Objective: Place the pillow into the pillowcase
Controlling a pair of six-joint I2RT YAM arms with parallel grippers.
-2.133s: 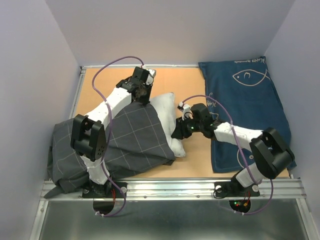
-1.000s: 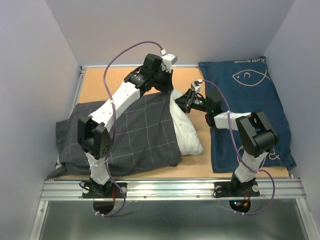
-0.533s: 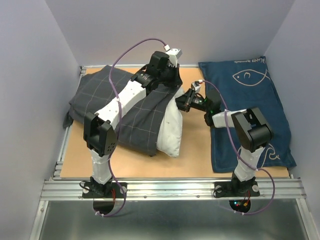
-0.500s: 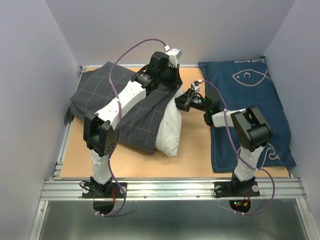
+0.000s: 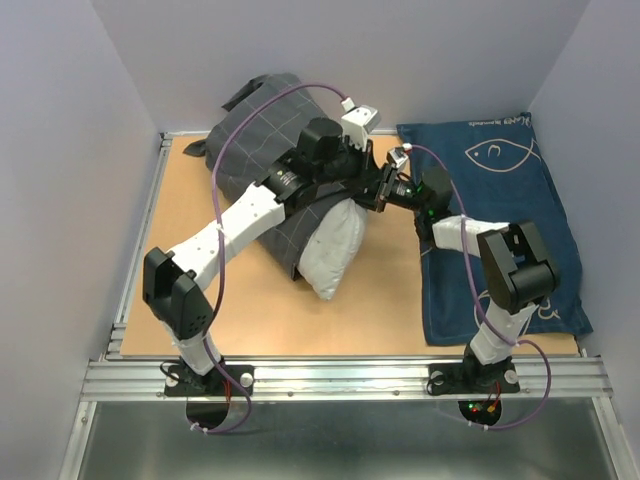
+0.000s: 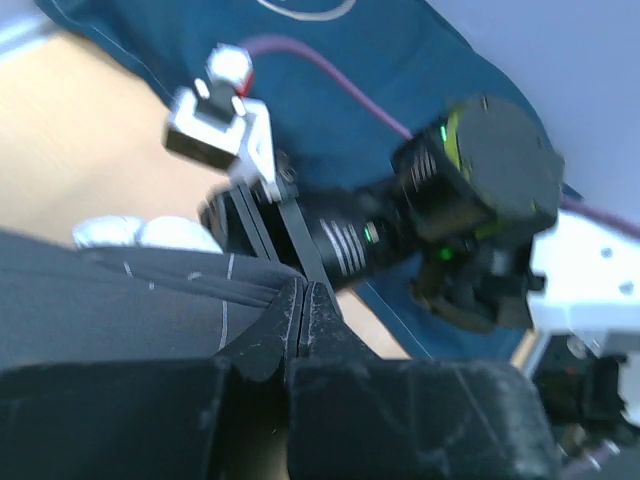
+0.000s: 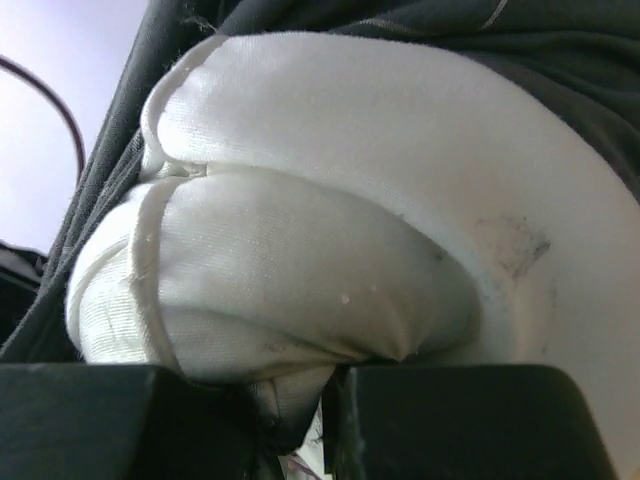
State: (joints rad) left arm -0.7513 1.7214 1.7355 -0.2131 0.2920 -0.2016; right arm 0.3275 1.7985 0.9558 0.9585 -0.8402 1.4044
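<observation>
**Left pincer**: closed on the rim of the pillowcase, upper centre of the overhead view. In the left wrist view the jaws meet, with grey checked cloth nipped at their tips. This grip holds the mouth of the sack up off the table. The closed end is bunched high against the back wall at upper left, and the open end hangs toward the middle.

**Right pincer**: just beside the left one, right of centre, gripping the pillow. The right wrist view shows a fold of white cloth drawn down between the black jaws. The plump end bulges above them, with grey cloth wrapped round it at top and left. Judged purpose: to steady or push the exposed end while the sack is drawn over it.

**Pillow**: mostly inside the pillowcase. One white end protrudes at centre, slanting toward lower left, and its lower tip appears to rest on the table.

**Assessment**: insertion is well along but not complete. The two holds sit close together at the mouth, which suits pulling the cloth one way and the stuffing the other. The main risk is the thin pinched fold slipping free.

**Other**: a blue cloth with fish drawings lies flat at right, under the right arm, and is not involved.
</observation>
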